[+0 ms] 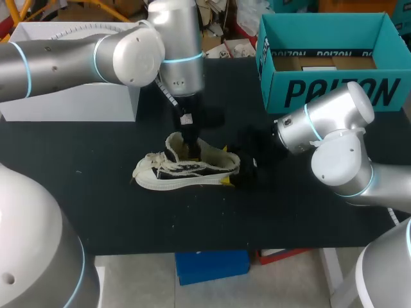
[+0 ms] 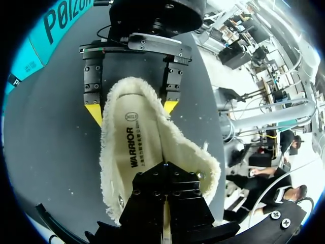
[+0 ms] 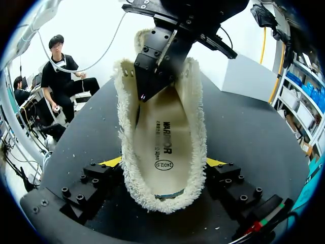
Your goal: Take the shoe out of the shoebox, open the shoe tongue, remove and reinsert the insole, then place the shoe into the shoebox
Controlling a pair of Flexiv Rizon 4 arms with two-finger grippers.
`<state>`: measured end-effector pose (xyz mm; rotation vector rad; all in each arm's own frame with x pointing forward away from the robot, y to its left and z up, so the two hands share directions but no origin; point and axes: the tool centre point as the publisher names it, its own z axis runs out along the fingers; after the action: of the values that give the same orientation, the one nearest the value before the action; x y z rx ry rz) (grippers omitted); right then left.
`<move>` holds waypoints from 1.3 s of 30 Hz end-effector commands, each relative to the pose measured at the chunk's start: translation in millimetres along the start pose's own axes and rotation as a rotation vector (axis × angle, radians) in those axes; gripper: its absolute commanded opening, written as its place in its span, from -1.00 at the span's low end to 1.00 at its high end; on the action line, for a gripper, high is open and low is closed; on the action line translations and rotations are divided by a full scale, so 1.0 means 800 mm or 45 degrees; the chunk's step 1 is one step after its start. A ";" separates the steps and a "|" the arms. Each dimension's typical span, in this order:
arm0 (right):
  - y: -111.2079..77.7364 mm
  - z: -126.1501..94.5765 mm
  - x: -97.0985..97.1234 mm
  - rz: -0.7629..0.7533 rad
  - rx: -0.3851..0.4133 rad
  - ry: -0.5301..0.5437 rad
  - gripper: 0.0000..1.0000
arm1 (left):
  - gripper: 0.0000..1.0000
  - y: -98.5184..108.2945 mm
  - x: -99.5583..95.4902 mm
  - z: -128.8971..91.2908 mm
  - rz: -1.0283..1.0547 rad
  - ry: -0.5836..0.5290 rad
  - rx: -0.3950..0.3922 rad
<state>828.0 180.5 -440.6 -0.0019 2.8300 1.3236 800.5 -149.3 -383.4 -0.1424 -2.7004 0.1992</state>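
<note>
Our left gripper [image 1: 189, 144] reaches down into the mouth of the shoe [image 1: 186, 172], which lies in the middle of the desk [image 1: 96, 192], already out of its box. Its tips are inside, and its jaws are shut. The insole [image 3: 162, 137] lies flat in the shoe, so we judge that we are at the insole step, though whether lifting or seating it we cannot say. Our right gripper [image 3: 163, 163] pinches the heel from both sides. At the far right the shoebox [image 1: 334, 90] stands open, and the shoe has yet to go back in.
</note>
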 end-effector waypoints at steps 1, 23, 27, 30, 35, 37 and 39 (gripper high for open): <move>-0.003 0.002 -0.001 0.001 0.002 -0.001 -1.00 | -1.00 -0.003 -0.004 0.009 -0.003 0.010 0.000; -0.003 0.002 -0.001 0.001 0.002 -0.001 -1.00 | -1.00 -0.009 0.000 0.044 -0.033 0.014 -0.019; -0.003 0.002 -0.001 0.001 0.002 -0.001 -1.00 | -1.00 -0.007 -0.002 0.047 -0.049 0.006 -0.016; -0.003 0.002 -0.001 0.001 0.002 -0.001 -1.00 | -1.00 -0.005 -0.003 0.049 -0.053 0.002 -0.016; -0.003 0.002 -0.001 0.001 0.002 -0.001 -1.00 | -1.00 -0.004 -0.003 0.053 -0.050 -0.001 -0.008; -0.003 0.002 -0.001 0.001 0.002 -0.001 -1.00 | -0.36 -0.003 -0.002 0.052 -0.044 -0.011 -0.001; -0.003 0.002 -0.001 0.001 0.002 -0.001 -1.00 | -0.30 -0.002 -0.002 0.050 -0.040 -0.022 0.003</move>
<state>827.6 180.5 -440.8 -0.0028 2.8303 1.3235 791.0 -158.5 -414.9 -0.0974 -2.7115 0.1862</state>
